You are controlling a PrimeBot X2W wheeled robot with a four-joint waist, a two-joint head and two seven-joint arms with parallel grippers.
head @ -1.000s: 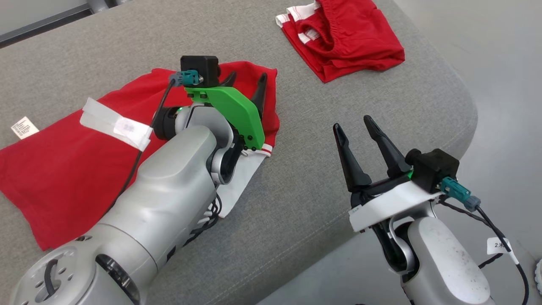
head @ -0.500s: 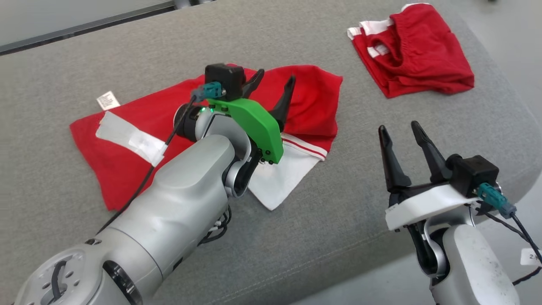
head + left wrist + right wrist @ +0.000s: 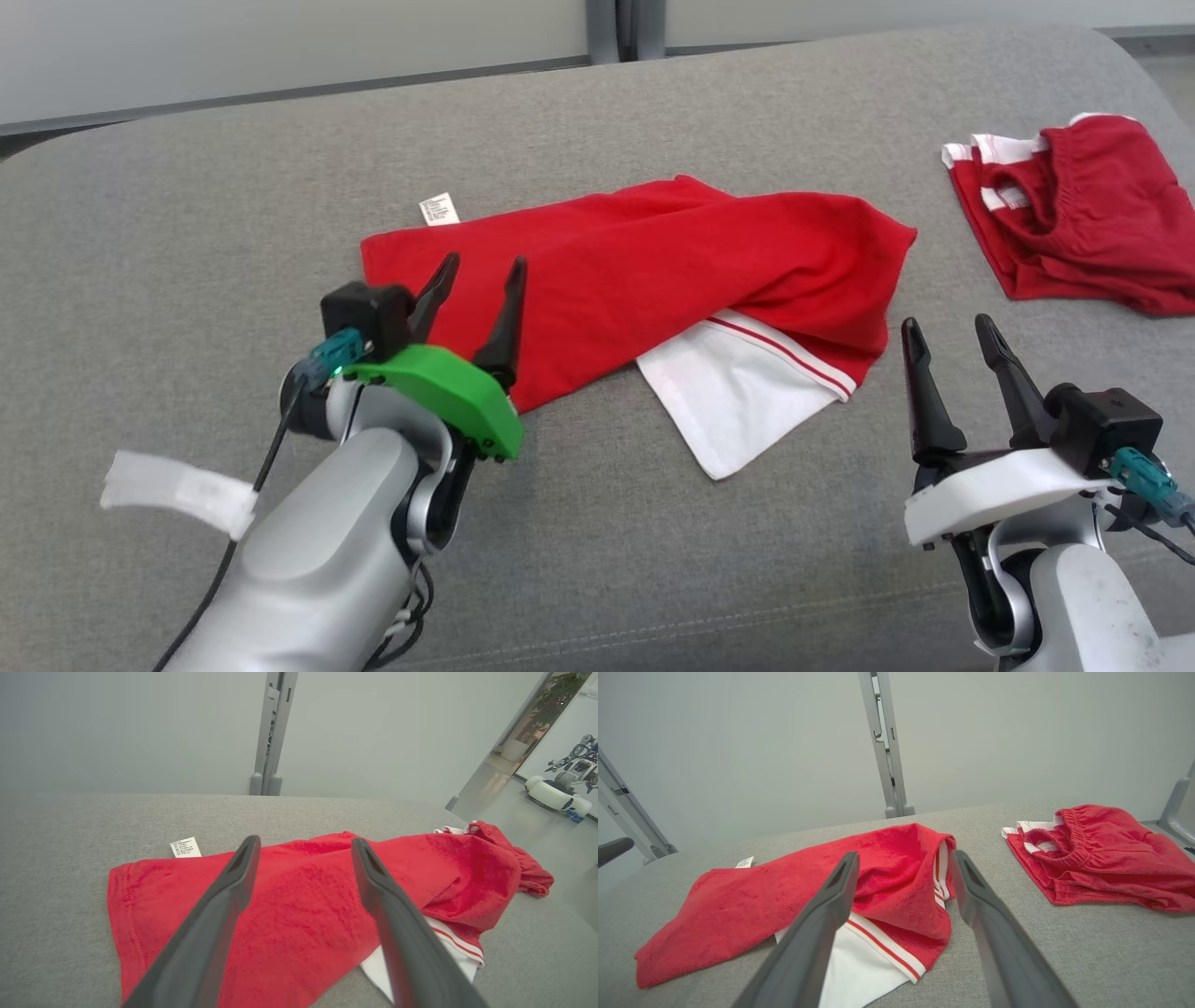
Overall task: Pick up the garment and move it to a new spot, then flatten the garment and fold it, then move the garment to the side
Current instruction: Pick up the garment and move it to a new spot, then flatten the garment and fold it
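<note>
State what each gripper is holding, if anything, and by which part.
Nothing is held. The left gripper is open over the red garment's near edge; the right gripper is open beside it.

We find the garment (image 3: 653, 252) across the middle of the padded surface (image 3: 187, 233), its label (image 3: 437, 208) at its far left corner. A smaller bundle (image 3: 1074, 224), perhaps shorts, lies well apart by the right edge. Our left gripper (image 3: 486, 260) stands at the garment's near left end, and our right gripper (image 3: 948, 322) is nearer us, between both.
</note>
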